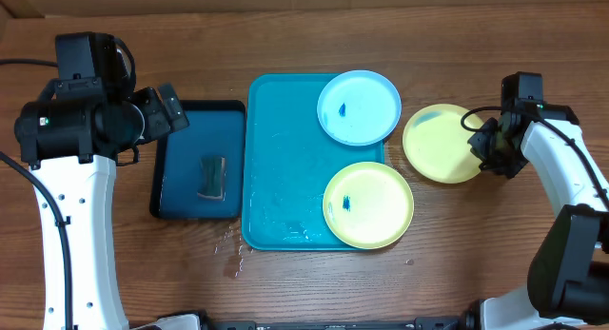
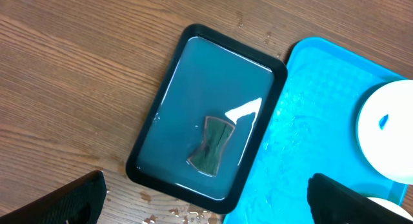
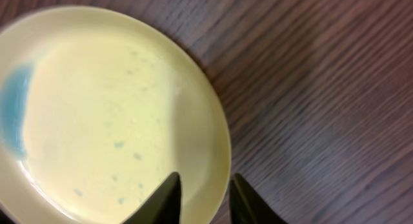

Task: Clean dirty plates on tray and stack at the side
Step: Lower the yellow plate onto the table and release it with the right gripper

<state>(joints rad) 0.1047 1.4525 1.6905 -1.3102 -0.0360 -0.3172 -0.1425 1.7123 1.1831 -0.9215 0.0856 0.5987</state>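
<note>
The turquoise tray (image 1: 281,159) holds a light blue plate (image 1: 359,106) at its far right corner and a yellow-green plate (image 1: 368,204) at its near right corner; both carry a small blue smear. A second yellow-green plate (image 1: 440,143) lies on the wood to the right of the tray. My right gripper (image 1: 487,145) is at this plate's right edge. In the right wrist view its fingers straddle the rim of the plate (image 3: 110,108), slightly apart, and the gripper (image 3: 204,179) is open. My left gripper (image 2: 206,182) hangs wide open above the dark tray, holding nothing.
A dark blue black-rimmed tray (image 1: 198,159) of water lies left of the turquoise tray, with a green sponge (image 1: 212,176) in it. Water drops spot the wood near the tray's front left corner (image 1: 233,254). The turquoise tray's left half (image 2: 310,121) is wet.
</note>
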